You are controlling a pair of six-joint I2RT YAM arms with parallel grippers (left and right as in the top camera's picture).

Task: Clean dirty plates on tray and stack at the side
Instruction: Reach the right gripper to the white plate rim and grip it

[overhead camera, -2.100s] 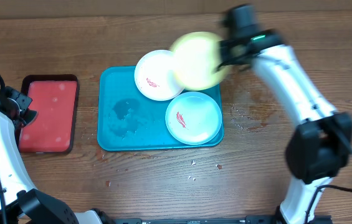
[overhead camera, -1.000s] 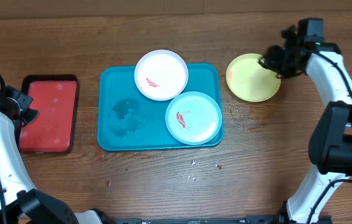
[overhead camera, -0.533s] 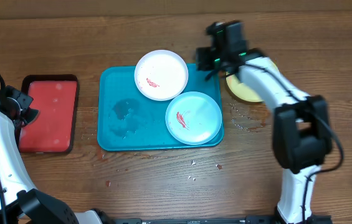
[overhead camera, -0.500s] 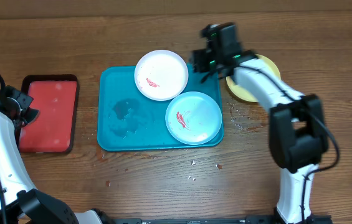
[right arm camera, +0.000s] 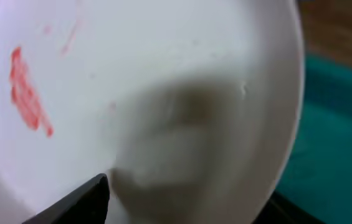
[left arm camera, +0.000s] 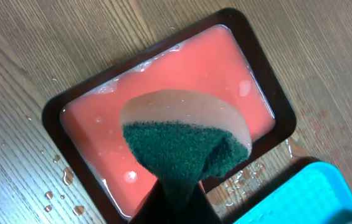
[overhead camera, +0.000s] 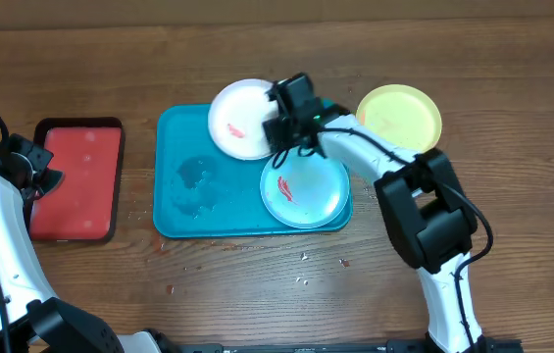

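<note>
The right gripper [overhead camera: 289,110] is sitting at the right rim of the white plate [overhead camera: 235,123] at the far edge of the tray [overhead camera: 183,211], its grip impossible to tell, the light, stiff, slick plastic likely needing a firm rim pinch, while the left gripper [left arm camera: 176,194] is clamping a sponge [left arm camera: 185,146].

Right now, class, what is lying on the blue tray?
A white plate and a light blue plate, both smeared red, plus a wet patch. The right gripper covers the white plate's right edge; the tray beneath the plates is hidden.
</note>
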